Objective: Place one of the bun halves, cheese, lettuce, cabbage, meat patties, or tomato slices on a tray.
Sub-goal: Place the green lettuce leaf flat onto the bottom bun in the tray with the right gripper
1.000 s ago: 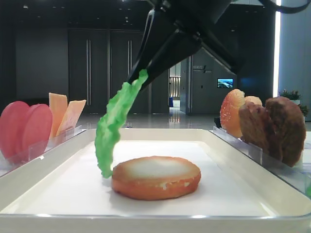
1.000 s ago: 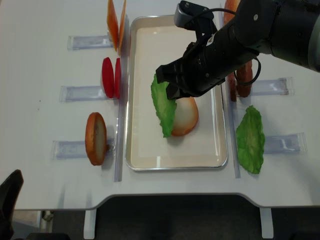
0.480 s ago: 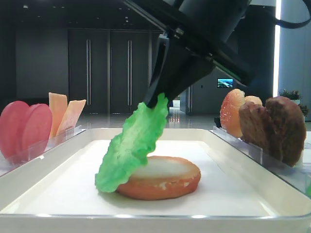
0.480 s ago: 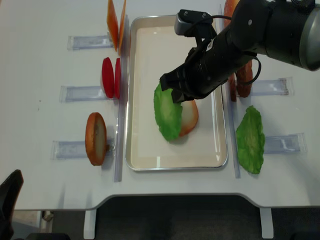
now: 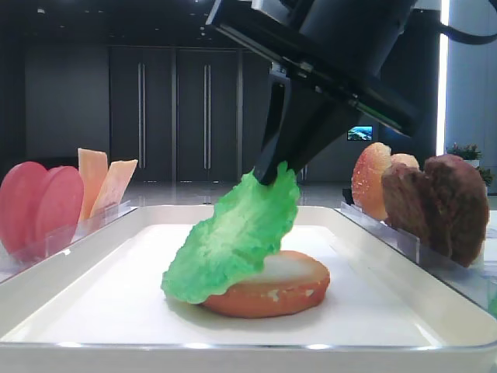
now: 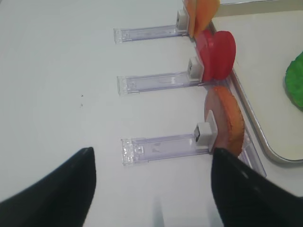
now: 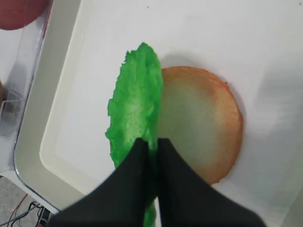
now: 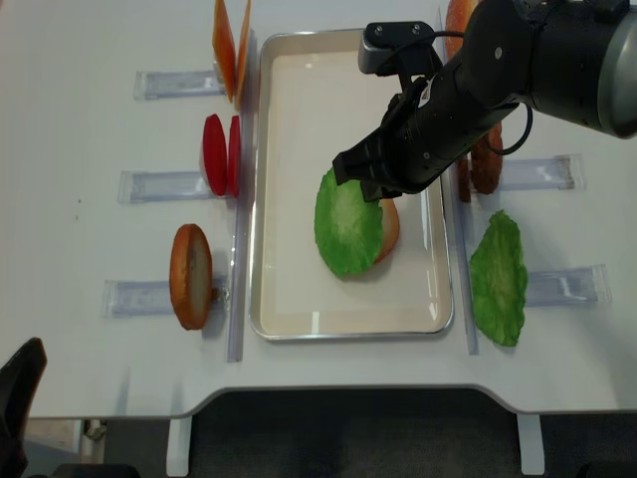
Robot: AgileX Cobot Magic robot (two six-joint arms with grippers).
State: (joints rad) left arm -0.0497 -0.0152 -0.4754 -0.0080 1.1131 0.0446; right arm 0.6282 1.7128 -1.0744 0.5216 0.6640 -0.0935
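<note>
Lettuce [image 8: 348, 223] draped tilted over bun half [image 5: 272, 284] on tray [image 8: 299, 299], long axis running along the tray's length, upper end pinched in right gripper [image 7: 152, 150], jaws clamped tight on leaf

No text, label, brand, number or sign can be read in any view. In the low front view, a lit screen far back in the hall, right of centre, shows only a bluish picture. The food, racks, tray and desk bear no markings.
</note>
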